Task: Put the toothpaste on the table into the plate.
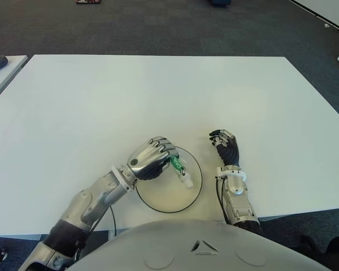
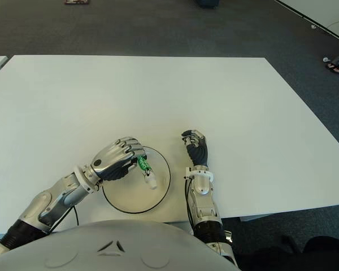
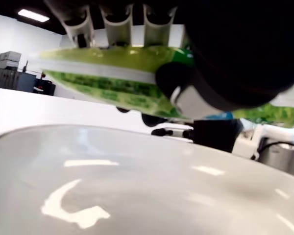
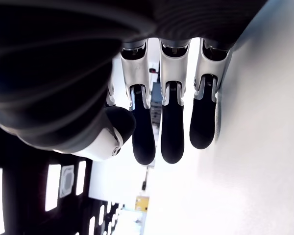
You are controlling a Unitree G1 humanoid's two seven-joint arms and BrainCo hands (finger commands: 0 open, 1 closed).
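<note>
Nearest the robot's body, the round plate [image 1: 158, 202] lies close to the front edge of the white table [image 1: 158, 96]. Over its left rim the left hand [image 1: 153, 158] is curled tight around the green toothpaste [image 1: 179, 169], whose white cap end points down and out over the plate's inside. Most of the tube is hidden inside the fist in the eye views; the left wrist view shows it pinned between fingers [image 3: 115, 22] and thumb, above the plate's surface, though whether the cap touches the plate cannot be told. Just right of the plate, the right hand [image 1: 226, 147] shows with relaxed, lightly bent fingers [image 4: 171, 127], holding nothing. Beyond the table lies dark carpet [image 1: 158, 25].
</note>
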